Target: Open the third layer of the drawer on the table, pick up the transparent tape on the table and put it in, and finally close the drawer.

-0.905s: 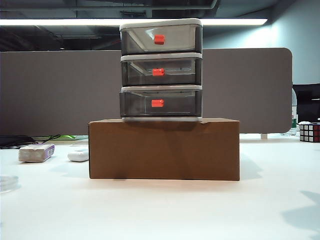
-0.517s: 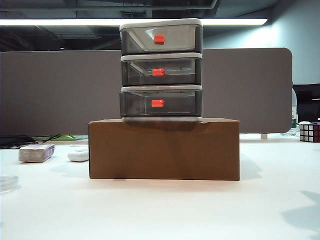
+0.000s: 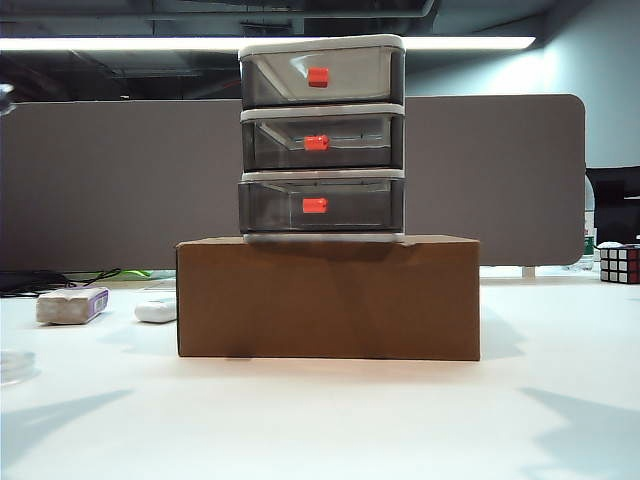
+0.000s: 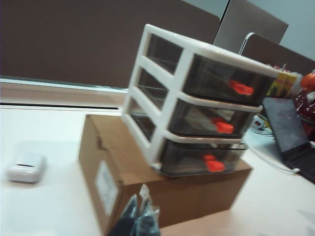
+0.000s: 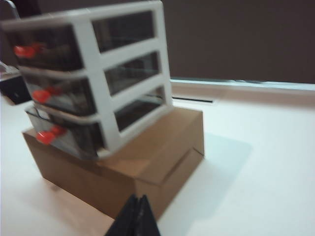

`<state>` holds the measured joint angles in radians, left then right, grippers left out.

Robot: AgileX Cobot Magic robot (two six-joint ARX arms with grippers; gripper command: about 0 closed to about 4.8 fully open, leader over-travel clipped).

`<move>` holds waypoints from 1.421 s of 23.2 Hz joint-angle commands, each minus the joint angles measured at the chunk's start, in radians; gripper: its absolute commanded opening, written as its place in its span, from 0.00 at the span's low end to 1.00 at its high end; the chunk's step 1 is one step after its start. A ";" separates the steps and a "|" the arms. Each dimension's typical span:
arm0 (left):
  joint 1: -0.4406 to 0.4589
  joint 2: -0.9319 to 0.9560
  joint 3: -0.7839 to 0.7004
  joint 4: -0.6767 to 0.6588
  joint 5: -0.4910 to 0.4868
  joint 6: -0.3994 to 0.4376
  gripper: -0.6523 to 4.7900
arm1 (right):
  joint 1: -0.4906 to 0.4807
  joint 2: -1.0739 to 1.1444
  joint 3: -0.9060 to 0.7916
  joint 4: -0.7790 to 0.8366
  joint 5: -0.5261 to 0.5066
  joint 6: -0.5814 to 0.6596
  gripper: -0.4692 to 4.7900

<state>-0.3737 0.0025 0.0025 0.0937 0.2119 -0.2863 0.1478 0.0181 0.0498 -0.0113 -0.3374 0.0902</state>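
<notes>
Drawer (image 3: 321,140) atop cardboard box (image 3: 328,297), mid-table, all three trays shut; raised thus, presumably to bring handles to gripper level. Third layer (image 3: 321,205) lowest, red handle (image 3: 315,206) facing front, untouched. Tape (image 3: 15,365) flat at table's (image 3: 320,420) left edge, only partly in exterior view, well apart from box. Left gripper (image 4: 139,220) fingers pressed together, empty, hanging short of box's left corner. Right gripper (image 5: 137,219) likewise closed on nothing, short of box's right corner. Absent from exterior view but for a bit of left gripper at left edge, and shadows on table. Opening step not yet begun.
</notes>
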 commanded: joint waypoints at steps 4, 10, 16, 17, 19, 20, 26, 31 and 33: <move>-0.525 0.173 0.005 0.139 -0.584 0.050 0.11 | 0.148 0.204 0.104 0.000 0.161 0.008 0.08; -0.809 0.547 0.008 0.502 -0.917 0.121 0.11 | 0.239 0.484 0.170 0.150 0.167 0.007 0.08; -0.809 1.093 0.167 0.816 -0.957 0.122 0.11 | 0.261 0.704 0.241 0.258 0.119 0.006 0.08; -0.809 1.159 0.201 0.838 -0.956 0.122 0.11 | 0.261 0.716 0.241 0.279 0.097 0.006 0.08; -0.809 1.263 0.261 0.871 -0.956 0.122 0.11 | 0.259 0.737 0.241 0.317 0.080 0.006 0.08; -0.809 1.316 0.291 0.887 -0.953 0.122 0.11 | 0.260 0.741 0.241 0.329 0.079 0.006 0.08; -0.808 1.470 0.384 0.903 -0.890 0.117 0.11 | 0.260 0.739 0.241 0.398 0.047 0.007 0.08; -0.770 1.497 0.400 0.903 -0.881 0.114 0.26 | 0.261 0.740 0.240 0.397 0.046 0.008 0.08; -0.756 1.514 0.409 0.903 -0.882 0.114 0.36 | 0.261 0.741 0.240 0.397 0.046 0.008 0.08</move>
<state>-1.1385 1.5089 0.4030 0.9890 -0.6701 -0.1726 0.4076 0.7605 0.2844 0.3710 -0.2890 0.0940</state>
